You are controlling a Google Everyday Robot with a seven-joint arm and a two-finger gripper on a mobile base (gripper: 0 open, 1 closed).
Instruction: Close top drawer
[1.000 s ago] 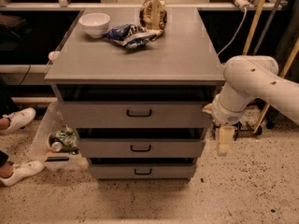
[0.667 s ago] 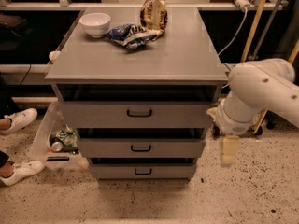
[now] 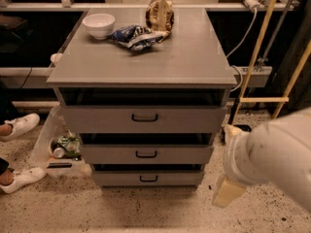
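The top drawer (image 3: 144, 118) is the widest and tallest grey front of three, with a small black bar handle (image 3: 144, 117) at its centre. It sits just under the cabinet top (image 3: 184, 62), with a dark gap above its front panel, so it stands pulled out a little. My gripper (image 3: 228, 191) is at the lower right, to the right of the drawer's right end and well above the floor. It touches nothing. My white arm (image 3: 277, 159) fills the lower right corner.
Two narrower grey drawers (image 3: 146, 154) (image 3: 147, 178) sit below. A white bowl (image 3: 99, 24), a blue bag (image 3: 136, 36) and a brown bag (image 3: 160, 13) lie on the cabinet top. White shoes (image 3: 19, 125) and a plastic bag of cans (image 3: 60, 147) are at the left. Yellow poles (image 3: 257, 47) stand at the right.
My arm and gripper have moved from beside the top drawer's right end up and closer to the camera. The drawers have not moved.
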